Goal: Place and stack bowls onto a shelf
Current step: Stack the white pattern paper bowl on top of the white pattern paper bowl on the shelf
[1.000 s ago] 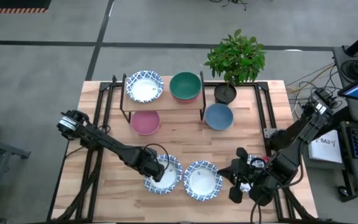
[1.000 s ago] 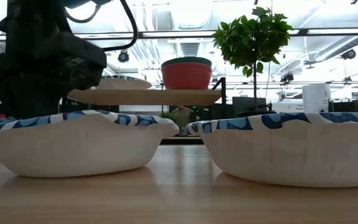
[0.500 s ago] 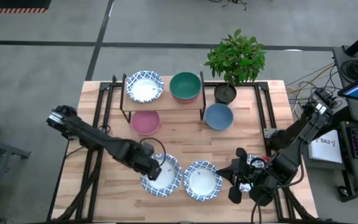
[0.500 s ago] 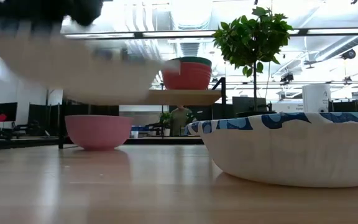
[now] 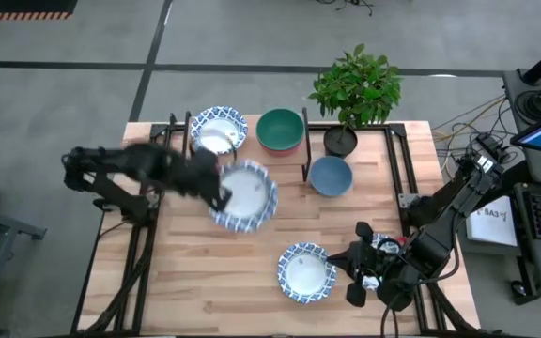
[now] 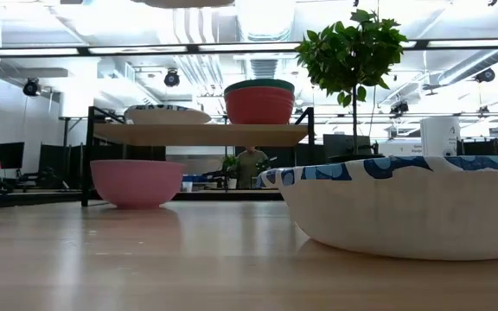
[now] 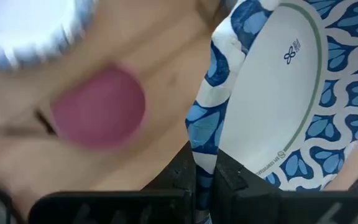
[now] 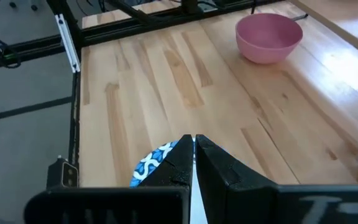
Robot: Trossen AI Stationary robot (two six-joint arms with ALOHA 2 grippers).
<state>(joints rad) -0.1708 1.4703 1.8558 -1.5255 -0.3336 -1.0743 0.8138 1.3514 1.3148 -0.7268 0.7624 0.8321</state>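
Blue-rimmed white bowl [image 5: 243,194] hung in the air in front of your shelf [image 5: 249,153], up above the pink bowl [image 6: 137,182], with your left gripper [image 7: 204,180] clamped tight on its rim. On the shelf sat another patterned bowl [image 5: 219,130] and a green bowl [image 5: 281,129] nested in a red one [image 6: 259,106]. Your right gripper [image 8: 193,167] waited with its jaws pressed together, low at the table's near right edge, beside a patterned bowl [image 5: 305,272].

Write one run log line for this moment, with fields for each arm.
left gripper: shut on patterned bowl, carried above pink bowl near shelf | right gripper: shut, waiting beside second patterned bowl
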